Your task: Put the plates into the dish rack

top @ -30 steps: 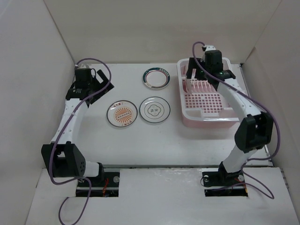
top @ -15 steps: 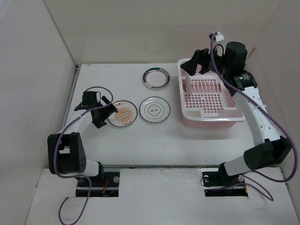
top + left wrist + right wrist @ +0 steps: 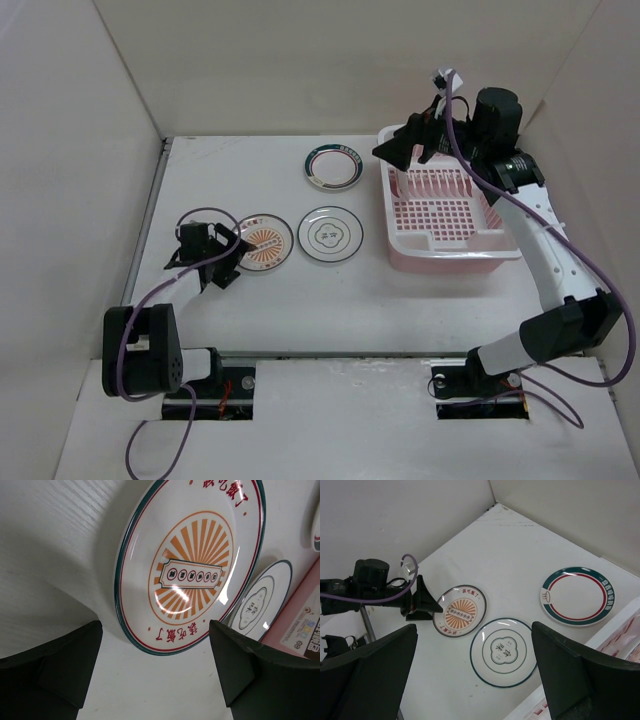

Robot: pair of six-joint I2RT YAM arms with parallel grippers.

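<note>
An orange sunburst plate (image 3: 265, 241) lies flat on the table, left of a thin-ringed plate (image 3: 330, 235). A green-banded plate (image 3: 333, 166) lies behind them. Only one sunburst plate shows. The pink-and-white dish rack (image 3: 445, 245) stands at the right with one plate standing at its left end. My left gripper (image 3: 230, 259) is open and low at the sunburst plate's left edge; in the left wrist view that plate (image 3: 192, 570) lies just ahead of the open gripper (image 3: 155, 680). My right gripper (image 3: 402, 148) is open and empty, raised over the rack's far left corner.
White walls enclose the table on the left, back and right. The right wrist view looks down on the sunburst plate (image 3: 460, 611), ringed plate (image 3: 504, 652), green-banded plate (image 3: 577, 596), the left gripper (image 3: 420, 602) and the rack's rim (image 3: 620, 627).
My left arm swung from the back left down to the sunburst plate's left edge. My right gripper rose out of the rack and turned toward the left.
</note>
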